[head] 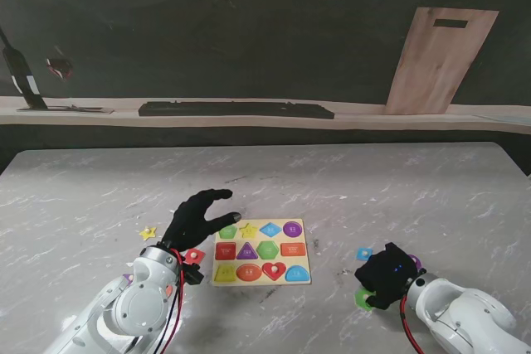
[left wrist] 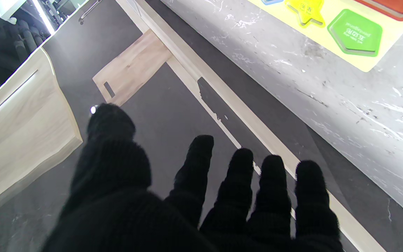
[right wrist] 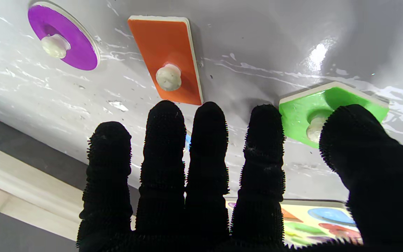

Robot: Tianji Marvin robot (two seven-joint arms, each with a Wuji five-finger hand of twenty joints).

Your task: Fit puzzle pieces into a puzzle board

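While the left hand hovers and the right rests on the table: neither holds a piece, so the step in hand reads as picking the first loose piece on the robot's right

Puzzle board: the yellow puzzle board (head: 261,250) lies flat on the marble table (head: 373,180), in front of the robot and between its two arms; whether its coloured shapes are printed recesses or seated pieces cannot be told

Left hand: the left hand (head: 197,220) hangs just beside the board's left edge, fingers straight and slightly apart, thumb out wide, nothing in its grasp; its wrist view shows the green pentagon (left wrist: 355,33) and yellow star (left wrist: 306,12) at the board's corner

Right hand: the right hand (head: 383,275) rests on the table to the right of the board, four fingers extended side by side and nearly touching, thumb set apart, gripping nothing

Loose pieces on the right: a green hexagon piece (right wrist: 331,105) lies at the thumb, an orange rectangle piece (right wrist: 168,57) just beyond the fingertips, a purple circle piece (right wrist: 61,35) farther off; each carries a pale knob

Other loose pieces: a small yellow star piece (head: 148,233) and a red piece (head: 194,255) lie to the left of the board, and a blue piece (head: 364,253) between the board and the right hand

How to do it well: likely best to close thumb and forefinger on the hexagon's knob rather than its flat edges, lift clear before travelling, and turn the corners to match the recess before lowering

Risk: a glancing thumb could push the hexagon across the slick marble
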